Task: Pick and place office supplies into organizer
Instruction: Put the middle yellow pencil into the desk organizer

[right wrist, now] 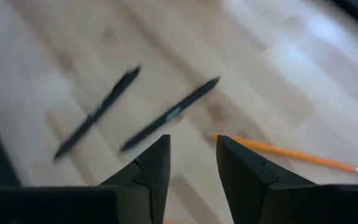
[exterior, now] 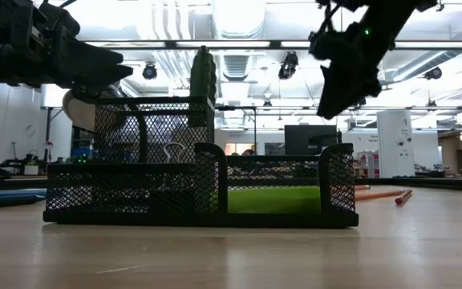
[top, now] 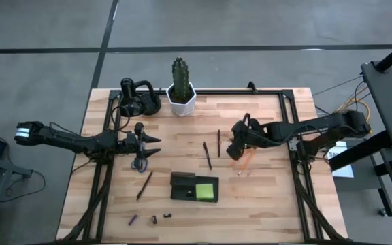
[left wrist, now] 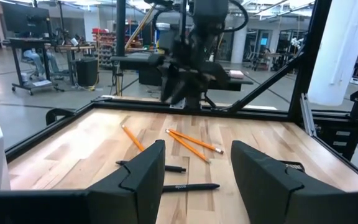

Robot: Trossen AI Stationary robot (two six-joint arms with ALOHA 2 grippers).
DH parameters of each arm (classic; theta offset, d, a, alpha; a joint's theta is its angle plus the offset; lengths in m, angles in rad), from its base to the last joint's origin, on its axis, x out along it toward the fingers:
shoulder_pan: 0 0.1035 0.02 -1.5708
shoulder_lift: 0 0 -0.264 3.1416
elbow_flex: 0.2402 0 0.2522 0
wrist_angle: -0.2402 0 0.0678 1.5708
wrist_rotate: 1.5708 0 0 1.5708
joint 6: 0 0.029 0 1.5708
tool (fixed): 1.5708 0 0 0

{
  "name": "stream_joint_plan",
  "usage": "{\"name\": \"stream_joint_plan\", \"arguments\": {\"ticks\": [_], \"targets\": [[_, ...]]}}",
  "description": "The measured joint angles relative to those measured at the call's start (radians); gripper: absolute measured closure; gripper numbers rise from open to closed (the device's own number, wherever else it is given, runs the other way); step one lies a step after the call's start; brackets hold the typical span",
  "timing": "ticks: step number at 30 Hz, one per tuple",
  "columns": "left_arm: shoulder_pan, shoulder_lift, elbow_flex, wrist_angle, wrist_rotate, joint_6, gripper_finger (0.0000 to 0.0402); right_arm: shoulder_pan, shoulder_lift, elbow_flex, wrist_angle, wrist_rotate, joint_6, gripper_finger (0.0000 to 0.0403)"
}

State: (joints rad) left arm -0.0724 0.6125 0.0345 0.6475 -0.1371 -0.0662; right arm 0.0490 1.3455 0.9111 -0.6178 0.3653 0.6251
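While both arms hung above the wooden table (top: 264, 204), neither gripper held anything.

The right gripper (right wrist: 191, 158) stood right of centre with its fingers apart, a narrow gap between them, poised over two dark pens (top: 212, 149) and the orange pencils (top: 245, 162) just beside them, all lying loose on open boards. The left gripper (left wrist: 194, 171) waited on the left side, fingers partly open and empty, above the scissors (top: 139, 163). The organizer (top: 182, 187) sat near the front middle, clear of both arms, with the green sticky-note pad (top: 206, 190) in its right compartment. Another pen (top: 144, 185) lay to its left, and small clips (top: 151, 219) lay near the front edge. The cactus pot (top: 181, 99) stood at the rear edge.
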Motion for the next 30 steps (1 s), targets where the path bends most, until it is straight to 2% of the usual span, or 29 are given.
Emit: {"name": "stream_joint_plan", "arguments": {"ticks": [5, 11, 15, 20, 30], "targets": [[0.0, -0.001, 0.0, 0.0, 0.0, 0.0, 0.0232, 0.0, 0.032, -0.002, -0.007, -0.105, -0.249, 0.0271], [0.0, 0.003, 0.0, 0.0, 0.0, 0.0, 0.0232, -0.002, 0.064, -0.003, -0.066, -0.244, -0.492, 0.0284], [0.0, 0.005, 0.0, 0.0, 0.0, 0.0, 0.0232, -0.004, 0.087, -0.003, -0.089, -0.261, -0.561, 0.0293], [0.0, 0.015, 0.0, -0.001, 0.0, -0.001, 0.0232, -0.013, 0.127, -0.003, -0.091, -0.331, -0.592, 0.0299], [0.0, 0.08, 0.0, 0.0, 0.0, -0.001, 0.0232, -0.068, 0.237, 0.033, -0.137, -0.333, -0.681, 0.0305]]}}
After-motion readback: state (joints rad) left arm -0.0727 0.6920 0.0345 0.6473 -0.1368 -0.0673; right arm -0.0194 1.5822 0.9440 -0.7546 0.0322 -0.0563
